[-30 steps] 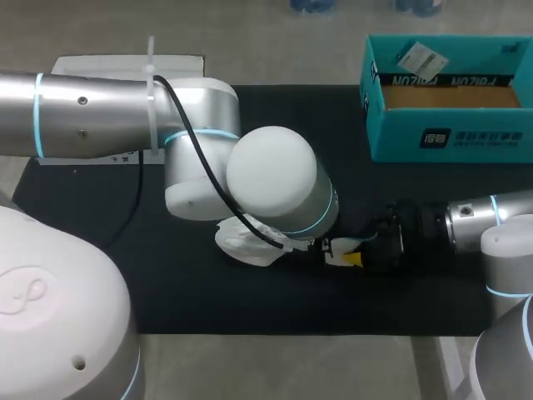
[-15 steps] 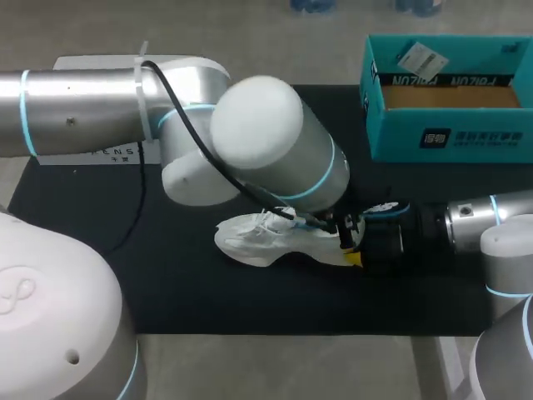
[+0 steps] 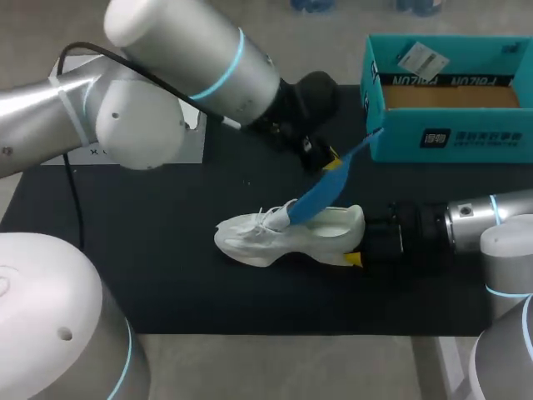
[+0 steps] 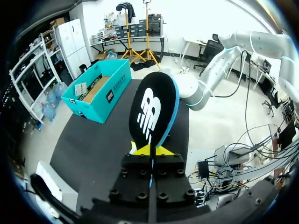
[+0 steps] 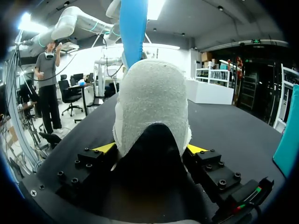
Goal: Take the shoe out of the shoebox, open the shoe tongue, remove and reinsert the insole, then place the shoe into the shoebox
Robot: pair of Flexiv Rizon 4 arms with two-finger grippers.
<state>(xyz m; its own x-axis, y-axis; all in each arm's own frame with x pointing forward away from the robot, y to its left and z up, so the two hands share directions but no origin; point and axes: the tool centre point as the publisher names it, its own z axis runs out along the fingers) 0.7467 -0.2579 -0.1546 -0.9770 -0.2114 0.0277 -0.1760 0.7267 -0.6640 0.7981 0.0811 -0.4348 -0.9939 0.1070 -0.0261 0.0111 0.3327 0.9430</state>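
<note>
black mat (image 3: 125, 267) under all. l arm (image 3: 191, 50) in from left, raised over it; r arm (image 3: 475, 218) low, level. teal shoebox (image 3: 450, 137) back right. white shoe (image 3: 275, 237) upright mid-mat, heel clamped in right gripper (image 3: 356, 250). blue insole (image 3: 316, 200) pinched in left gripper (image 3: 326, 157), lower end in shoe.

Blue insole (image 3: 321, 196) aslant over shoe (image 3: 265, 242) opening

White mesh sneaker (image 3: 283, 237) on the black surface (image 3: 166, 275). Left jaws hold a long blue insole (image 3: 321, 196), its lower end inside the sneaker. Right jaws clasp the heel. Open teal cardboard shoebox (image 3: 450, 133) behind.
</note>
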